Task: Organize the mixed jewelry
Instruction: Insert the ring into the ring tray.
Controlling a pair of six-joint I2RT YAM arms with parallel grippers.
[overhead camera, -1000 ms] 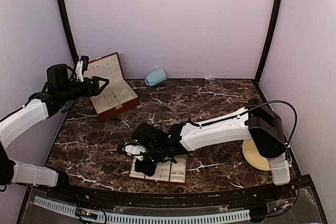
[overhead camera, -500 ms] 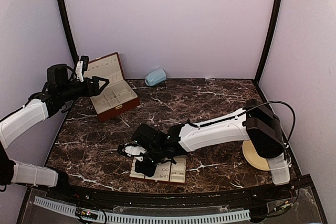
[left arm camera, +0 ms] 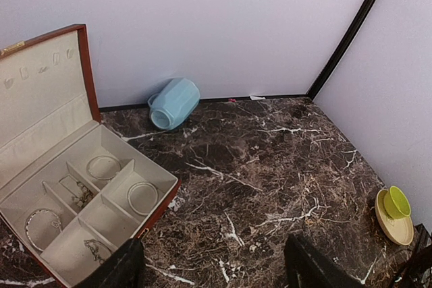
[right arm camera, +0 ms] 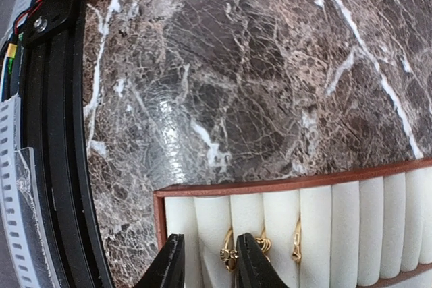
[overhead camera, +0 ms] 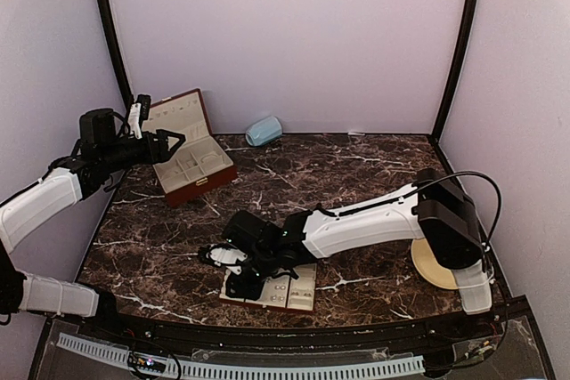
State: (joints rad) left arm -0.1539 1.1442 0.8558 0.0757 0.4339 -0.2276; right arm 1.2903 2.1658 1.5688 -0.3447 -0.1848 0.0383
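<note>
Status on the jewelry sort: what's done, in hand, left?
Done: gold pieces sit in the ring tray's slots; bracelets lie in the open box. In hand: right tool, nearly closed, works at the tray's end slots; whether it holds anything is unclear. Left tool hovers open. Remaining loose pieces aren't visible.

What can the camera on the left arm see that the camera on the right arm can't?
Only the left wrist view shows the open jewelry box with bangles in its slots, the blue cup lying on its side by the back wall, and the green cup on a plate.

Only the right wrist view shows the ring tray with gold rings tucked between its cream rolls, and the right hand over them.

Both show the dark marble table.
</note>
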